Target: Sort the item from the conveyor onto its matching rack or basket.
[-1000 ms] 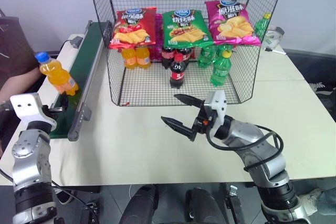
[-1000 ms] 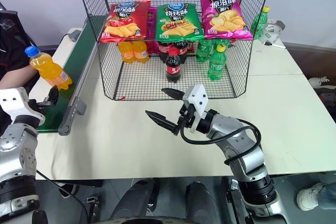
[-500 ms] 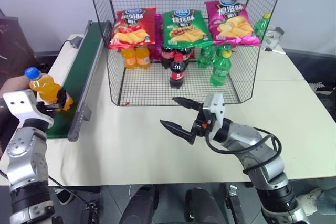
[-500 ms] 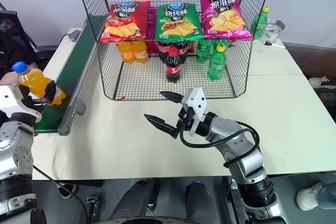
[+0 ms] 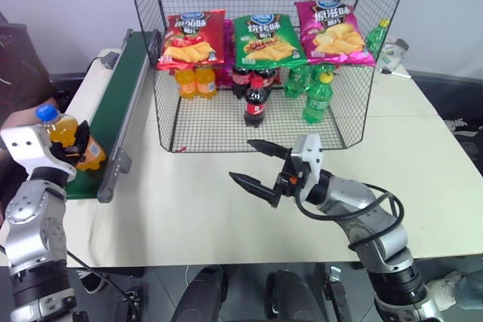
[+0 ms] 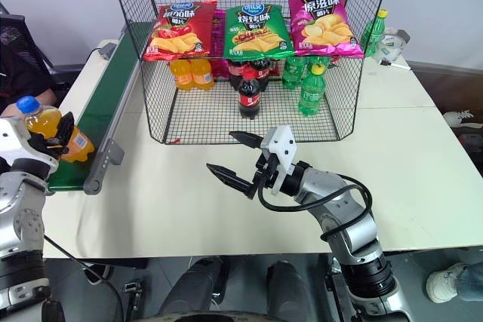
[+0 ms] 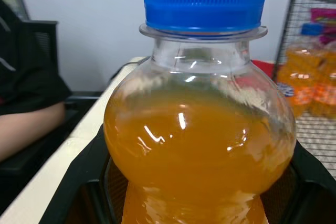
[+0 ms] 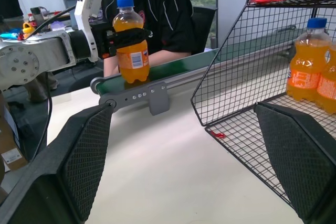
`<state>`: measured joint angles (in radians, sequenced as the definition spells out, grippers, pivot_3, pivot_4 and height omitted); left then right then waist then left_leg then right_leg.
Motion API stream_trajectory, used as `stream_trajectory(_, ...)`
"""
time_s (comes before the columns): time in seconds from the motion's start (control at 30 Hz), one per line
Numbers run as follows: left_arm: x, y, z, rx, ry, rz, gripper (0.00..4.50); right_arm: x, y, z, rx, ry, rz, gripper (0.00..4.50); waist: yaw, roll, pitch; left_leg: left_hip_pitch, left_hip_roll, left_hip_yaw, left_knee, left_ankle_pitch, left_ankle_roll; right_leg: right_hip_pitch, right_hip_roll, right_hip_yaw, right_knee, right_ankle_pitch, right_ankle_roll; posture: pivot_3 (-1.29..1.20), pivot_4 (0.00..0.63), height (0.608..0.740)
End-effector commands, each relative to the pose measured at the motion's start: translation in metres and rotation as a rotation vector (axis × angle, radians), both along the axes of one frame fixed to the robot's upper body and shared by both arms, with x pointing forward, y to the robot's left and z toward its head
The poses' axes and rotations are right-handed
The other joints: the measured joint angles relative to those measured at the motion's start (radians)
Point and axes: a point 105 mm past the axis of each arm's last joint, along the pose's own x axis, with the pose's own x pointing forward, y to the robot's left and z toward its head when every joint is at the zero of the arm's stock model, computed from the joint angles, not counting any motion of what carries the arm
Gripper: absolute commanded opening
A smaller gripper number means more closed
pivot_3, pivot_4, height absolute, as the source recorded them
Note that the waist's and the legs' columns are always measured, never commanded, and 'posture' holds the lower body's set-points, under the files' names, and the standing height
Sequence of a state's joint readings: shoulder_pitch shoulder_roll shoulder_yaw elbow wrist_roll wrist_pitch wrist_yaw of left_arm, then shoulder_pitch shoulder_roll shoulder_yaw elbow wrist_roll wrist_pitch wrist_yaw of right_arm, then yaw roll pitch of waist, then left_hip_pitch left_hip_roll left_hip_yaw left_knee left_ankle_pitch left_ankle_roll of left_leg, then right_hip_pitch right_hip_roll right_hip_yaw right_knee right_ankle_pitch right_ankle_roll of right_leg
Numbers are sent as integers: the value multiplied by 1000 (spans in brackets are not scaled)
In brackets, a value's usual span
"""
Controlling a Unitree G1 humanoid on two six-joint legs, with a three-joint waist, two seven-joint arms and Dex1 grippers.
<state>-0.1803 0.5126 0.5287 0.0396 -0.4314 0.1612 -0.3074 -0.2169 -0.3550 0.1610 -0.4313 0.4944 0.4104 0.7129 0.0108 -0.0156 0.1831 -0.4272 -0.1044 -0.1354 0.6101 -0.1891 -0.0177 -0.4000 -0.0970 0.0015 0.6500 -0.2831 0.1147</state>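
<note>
At far left of head view, my left gripper (image 5: 75,145) clamped on orange soda bottle (image 5: 69,141), upright over near end of conveyor (image 5: 113,115). Centre top: wire rack (image 5: 260,58). Lower centre, my right gripper (image 5: 256,164) spread open above table (image 5: 196,201), holding nothing.

A pale bench (image 5: 226,216) spans the frame's middle. On it, at the upper centre, stands a black wire rack (image 5: 260,122); along its left edge runs a dark-green conveyor (image 5: 121,103). A white object (image 5: 392,54) lies at upper right.
</note>
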Motion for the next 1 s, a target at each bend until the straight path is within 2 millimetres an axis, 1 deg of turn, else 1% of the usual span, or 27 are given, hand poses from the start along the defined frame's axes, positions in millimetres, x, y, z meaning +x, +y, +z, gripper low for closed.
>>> stream_trajectory(0.03, -3, -26, 58, 59, -161, -122, 2753, -7, 4, 16, 25, -56, 32, 4500, 1, 0, 0, 0, 0, 0, 0, 0, 0, 0, 0, 0, 0, 0, 0, 0, 150, 740)
stream_trajectory(0.1, -1, -59, 71, 74, -165, -285, 2753, -7, 4, 16, 21, -60, 30, 4500, 2, 0, 0, 0, 0, 0, 0, 0, 0, 0, 0, 0, 0, 0, 0, 0, 150, 740)
stream_trajectory(0.17, 1, -88, 74, 70, -146, -422, 2753, -6, 3, 19, 18, -72, 20, 4500, 3, 0, 0, 0, 0, 0, 1, 0, 0, 1, 0, 0, 0, 0, 0, 0, 150, 740)
stream_trajectory(0.27, 6, -124, 64, 83, -88, -537, 2753, -1, -2, 21, 11, -89, -7, 4500, 0, 0, 0, 0, -1, 0, 1, 0, 0, 1, 0, 0, 0, 0, 0, 0, 150, 740)
stream_trajectory(0.33, 13, -138, 55, 100, -63, -534, 2753, 2, -5, 23, 6, -95, -26, 4500, -3, 0, 0, 0, -1, 0, 0, 0, 0, 1, 0, 0, 0, 0, 0, 0, 150, 740)
stream_trajectory(0.4, 21, -151, 46, 81, -51, -537, 2753, 4, -8, 23, -3, -98, -42, 4500, -7, 0, 0, 0, 0, 1, -1, 0, 0, 3, 0, 1, 1, 0, 0, 0, 150, 740)
stream_trajectory(0.47, 34, -158, 37, 101, -55, -488, 2753, 8, -14, 21, -23, -99, -72, 4500, -7, 0, 0, 0, 0, 1, -1, 1, 0, 2, 1, 0, 2, 0, 0, 0, 150, 740)
stream_trajectory(0.57, 50, -172, 26, 89, -74, -470, 2753, 15, -26, 16, -71, -99, -135, 4500, 1, 0, 0, 0, 0, 1, -1, 1, 0, 3, 1, 0, 2, 0, 0, 0, 150, 740)
stream_trajectory(0.63, 60, -178, 22, 75, -86, -454, 2753, 18, -32, 14, -83, -98, -159, 4500, 2, 0, 0, 0, -1, 1, 0, 1, 0, 3, 1, 0, 2, 0, 0, 0, 150, 740)
stream_trajectory(0.73, 81, -185, 9, 39, -87, -414, 2753, 22, -42, 14, -102, -108, -204, 4500, 3, 0, 0, -1, -1, 1, 1, 1, 0, 4, 0, -1, 1, 0, 0, 0, 150, 740)
stream_trajectory(0.87, 104, -190, -1, 4, -80, -376, 2753, 22, -45, 14, -107, -112, -221, 4500, 3, -1, 0, -1, -1, 0, 2, 1, 0, 4, 0, -2, 2, 0, 1, 0, 150, 740)
stream_trajectory(1.0, 117, -197, -7, -3, -68, -374, 2753, 21, -44, 14, -106, -113, -223, 4500, -3, -1, 0, -1, -1, 0, 1, 1, 0, 3, 0, -2, 2, 0, 1, 0, 150, 740)
